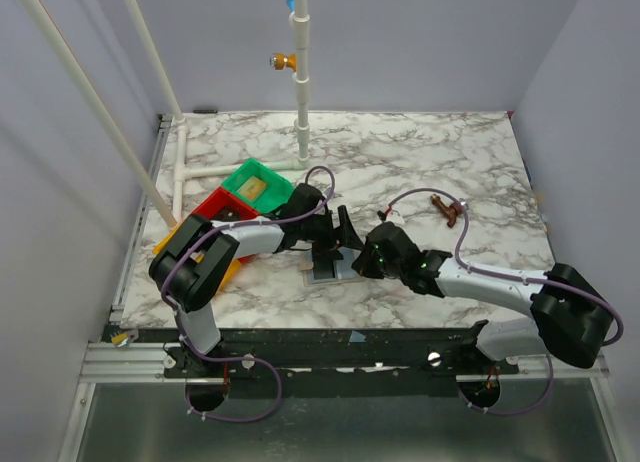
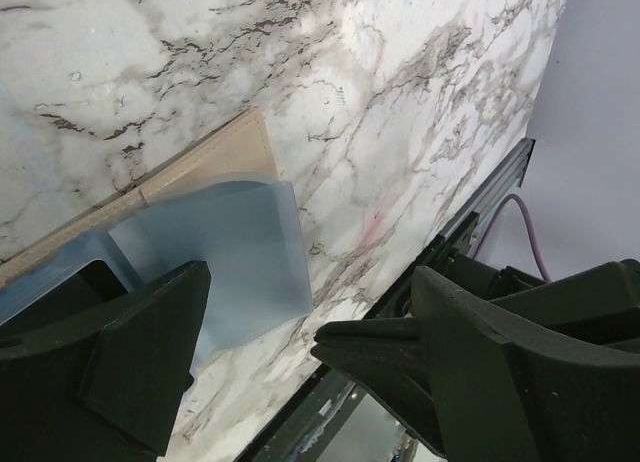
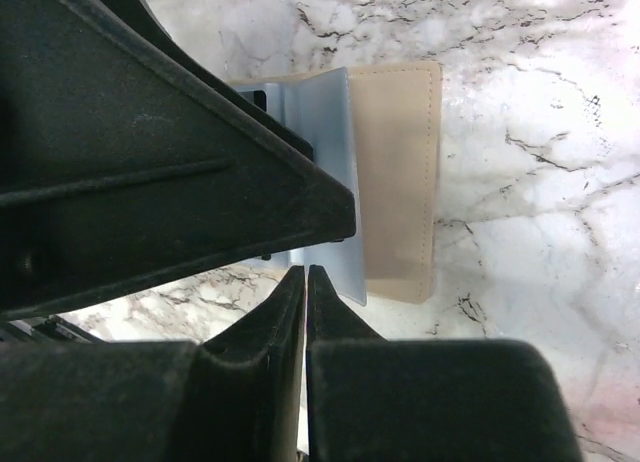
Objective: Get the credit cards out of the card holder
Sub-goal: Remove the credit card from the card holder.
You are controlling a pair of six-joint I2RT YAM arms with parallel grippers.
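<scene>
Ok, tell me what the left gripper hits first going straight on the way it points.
Probably the grey-blue inner flap of the flat tan-beige card holder lying on the white marble table: the open left gripper points at its corner. Depth is unclear.

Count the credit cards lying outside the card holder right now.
1: a tan-gold credit card in the green tray, beyond the left arm. That arm covers much of the red tray and orange tray, so others may be hidden.
</scene>
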